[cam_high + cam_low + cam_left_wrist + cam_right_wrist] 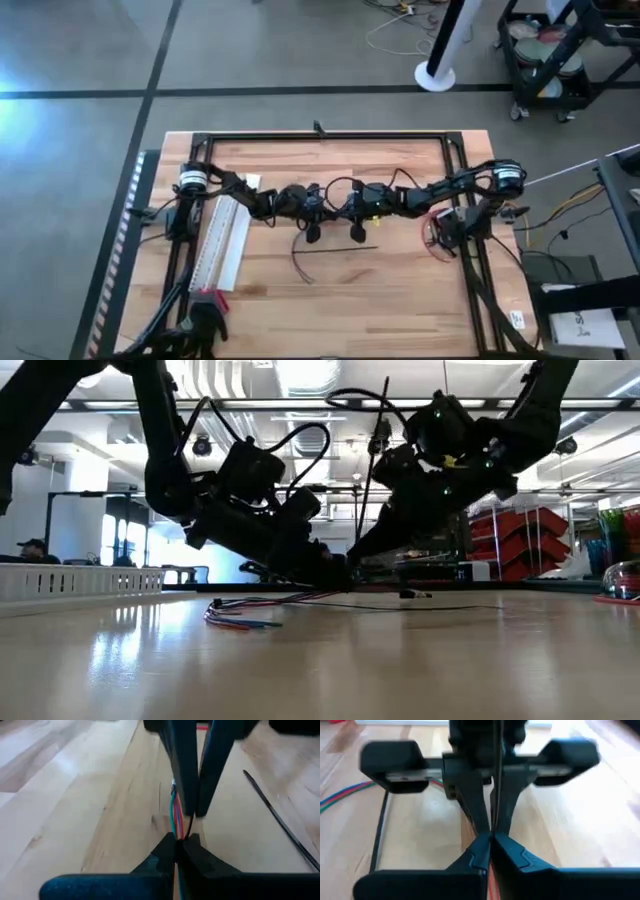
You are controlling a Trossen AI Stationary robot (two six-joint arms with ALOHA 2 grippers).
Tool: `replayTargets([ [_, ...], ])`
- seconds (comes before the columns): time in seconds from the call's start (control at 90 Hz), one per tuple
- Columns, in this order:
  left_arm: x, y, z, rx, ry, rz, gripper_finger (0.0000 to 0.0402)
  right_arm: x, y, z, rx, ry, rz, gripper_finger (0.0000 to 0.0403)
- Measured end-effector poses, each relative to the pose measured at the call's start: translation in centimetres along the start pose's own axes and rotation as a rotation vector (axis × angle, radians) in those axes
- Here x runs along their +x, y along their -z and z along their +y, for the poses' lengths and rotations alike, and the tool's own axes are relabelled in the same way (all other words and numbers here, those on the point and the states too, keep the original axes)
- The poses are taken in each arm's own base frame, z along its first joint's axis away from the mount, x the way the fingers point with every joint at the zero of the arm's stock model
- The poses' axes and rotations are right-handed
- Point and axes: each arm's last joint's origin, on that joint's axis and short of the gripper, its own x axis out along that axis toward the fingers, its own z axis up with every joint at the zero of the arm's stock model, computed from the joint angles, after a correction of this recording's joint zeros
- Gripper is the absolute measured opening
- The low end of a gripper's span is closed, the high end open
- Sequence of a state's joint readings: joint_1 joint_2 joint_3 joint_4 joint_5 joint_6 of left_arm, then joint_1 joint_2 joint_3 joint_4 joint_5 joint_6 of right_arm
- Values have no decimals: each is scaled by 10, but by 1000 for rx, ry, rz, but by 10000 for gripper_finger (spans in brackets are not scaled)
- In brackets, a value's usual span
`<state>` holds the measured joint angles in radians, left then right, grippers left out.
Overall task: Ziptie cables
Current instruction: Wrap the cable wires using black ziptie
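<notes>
The cables [262, 606], thin red, green and blue wires, lie on the wooden table near its middle, with their loose ends [297, 268] toward the near edge. My left gripper [180, 842] is shut on them. Facing it tip to tip, my right gripper [490, 839] is shut on a thin black ziptie [375, 460] that stands upright. In the high view, both grippers [313, 236] [357, 236] hang side by side over the table's middle. My left gripper pinches the cables [174, 820] between its two fingertips, which slant down and lie along the wires. The bundle rests on the table; its far part runs on below the other gripper's fingers [185, 780]. My right gripper pinches the ziptie's lower end [494, 827] between its fingertips, slanting down from the table's right. The strip rises straight up from the hold. Pinkish wires [493, 880] show under the fingers; whether they are touched I cannot tell.
A second black ziptie [280, 820] lies flat on the table beside the grippers. A long white flat strip [225, 245] lies along the table's left side. Loose red wires [438, 235] hang by the right arm's base. A black frame [320, 137] borders the table.
</notes>
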<state>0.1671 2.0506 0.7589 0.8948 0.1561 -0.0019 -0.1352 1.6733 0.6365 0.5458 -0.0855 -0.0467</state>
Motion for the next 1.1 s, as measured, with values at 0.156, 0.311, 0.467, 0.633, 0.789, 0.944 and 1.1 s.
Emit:
replayTargets([
  [0.156,2,5,-2,21,79,-19,0,-5,-6,3,-38,-80,-19,1],
  [0.311,-2,-1,-7,101,243,-33,0,-6,-8,6,-95,-196,-48,26],
  [0.467,-6,-10,-11,120,359,-73,0,-7,-10,8,-156,-342,-74,93],
  [0.633,-4,-19,-15,124,459,-99,0,-8,-12,8,-325,-348,-122,149],
  [0.789,3,-28,-18,138,484,-97,0,-6,-23,10,-366,-434,-184,157],
  [0.944,7,-34,-18,152,504,-84,0,1,-19,12,-360,-523,-177,139],
  [1.1,8,-35,-18,148,534,-79,0,8,-11,12,-365,-535,-147,115],
])
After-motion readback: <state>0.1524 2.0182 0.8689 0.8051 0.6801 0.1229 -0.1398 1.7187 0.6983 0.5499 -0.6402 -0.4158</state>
